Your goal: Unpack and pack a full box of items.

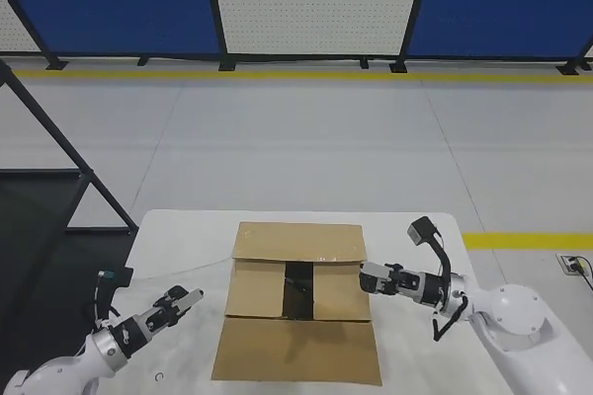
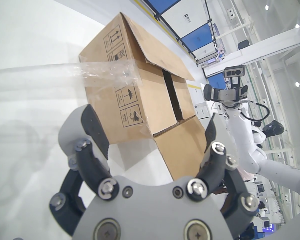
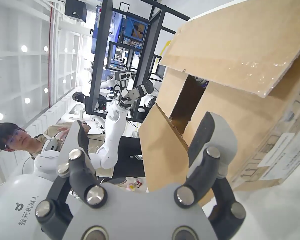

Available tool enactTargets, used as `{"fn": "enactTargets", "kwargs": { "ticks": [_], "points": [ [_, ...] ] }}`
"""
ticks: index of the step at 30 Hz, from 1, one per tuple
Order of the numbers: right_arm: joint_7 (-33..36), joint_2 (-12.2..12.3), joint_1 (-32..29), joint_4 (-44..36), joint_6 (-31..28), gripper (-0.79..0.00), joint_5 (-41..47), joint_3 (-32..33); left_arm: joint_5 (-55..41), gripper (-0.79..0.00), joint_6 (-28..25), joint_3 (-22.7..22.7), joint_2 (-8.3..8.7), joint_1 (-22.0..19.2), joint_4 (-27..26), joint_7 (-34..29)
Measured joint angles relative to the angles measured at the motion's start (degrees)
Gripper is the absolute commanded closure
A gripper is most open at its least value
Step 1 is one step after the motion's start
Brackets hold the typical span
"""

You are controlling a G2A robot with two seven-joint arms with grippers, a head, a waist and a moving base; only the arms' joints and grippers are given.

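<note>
Left tool (image 2: 150,116), loose tape (image 2: 107,72), box (image 2: 155,58)

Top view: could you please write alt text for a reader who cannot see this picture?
A cardboard box stands in the middle of a white table, its two outer flaps folded out and a dark gap between the two inner flaps. The left gripper and the right gripper sit at either side of the box, jaws open.
</note>
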Motion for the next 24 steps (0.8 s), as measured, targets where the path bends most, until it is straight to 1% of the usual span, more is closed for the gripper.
{"fn": "enactTargets", "kwargs": {
  "ticks": [5,9,14,17,20,24],
  "points": [
    [-0.4,0.0,-0.3,0.0,0.3,-0.785,0.2,-0.1,-0.3,-0.785,0.1,0.2,-0.02,0.1,-0.1,0.3],
    [-2.8,-0.6,-0.2,1.5,4.5,-0.785,0.7,-1.8,-0.4,-0.785,1.2,0.7,0.08,-0.1,-0.9,1.7],
    [-3.6,-1.4,1.5,4.7,6.8,-0.785,3.1,-3.2,-1.2,-0.785,1.5,0.2,0.32,0.1,-1.2,2.6],
    [-5.8,-1.9,2.4,6.4,8.3,-0.785,4.0,-3.9,-3.3,-0.785,1.9,-0.3,0.41,0.4,-1.0,2.8],
    [-8.4,-2.7,3.3,7.7,9.8,-0.785,6.0,-4.9,-3.4,-0.785,1.9,-0.4,0.42,0.4,-1.0,2.7],
    [-11.6,-3.8,4.9,9.2,9.3,-0.785,7.7,-6.7,-3.4,-0.785,1.9,-0.3,0.42,0.4,-1.0,2.7]
  ]
}}
